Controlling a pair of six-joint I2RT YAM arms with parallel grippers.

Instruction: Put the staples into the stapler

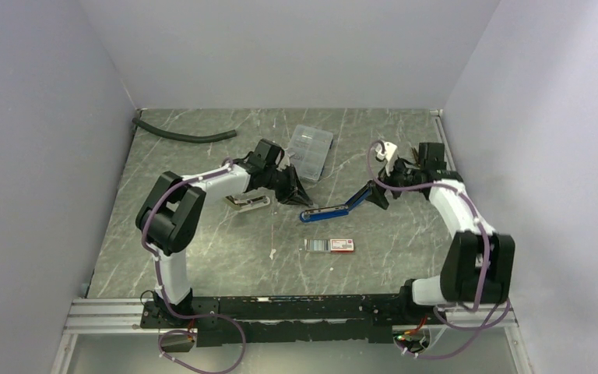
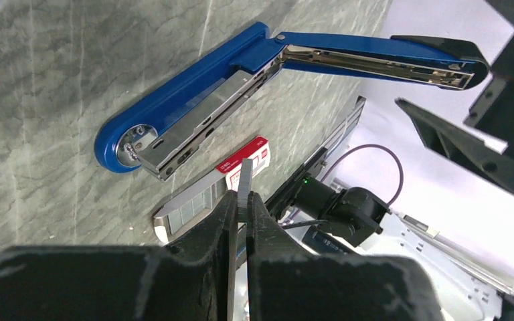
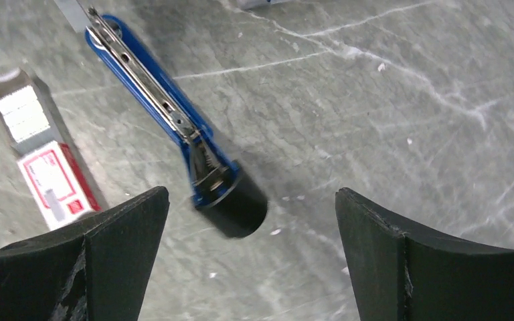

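The blue stapler (image 1: 323,212) lies mid-table, hinged open, its metal channel (image 2: 194,127) bare and its top arm (image 2: 375,60) raised. My left gripper (image 2: 241,195) is shut on a thin silvery strip of staples (image 2: 245,175), held just left of the stapler's front end; in the top view this gripper (image 1: 299,196) is beside the stapler. The white box with a red end (image 1: 341,245) lies nearer, its grey tray (image 3: 20,110) slid out with staples showing. My right gripper (image 3: 251,197) is open, its fingers either side of the top arm's black tip (image 3: 237,207), not touching it.
A clear compartment case (image 1: 310,149) lies at the back. A black hose (image 1: 183,136) lies back left. A small silver and white object (image 1: 249,202) lies under my left forearm. A small white scrap (image 1: 272,253) lies near the front.
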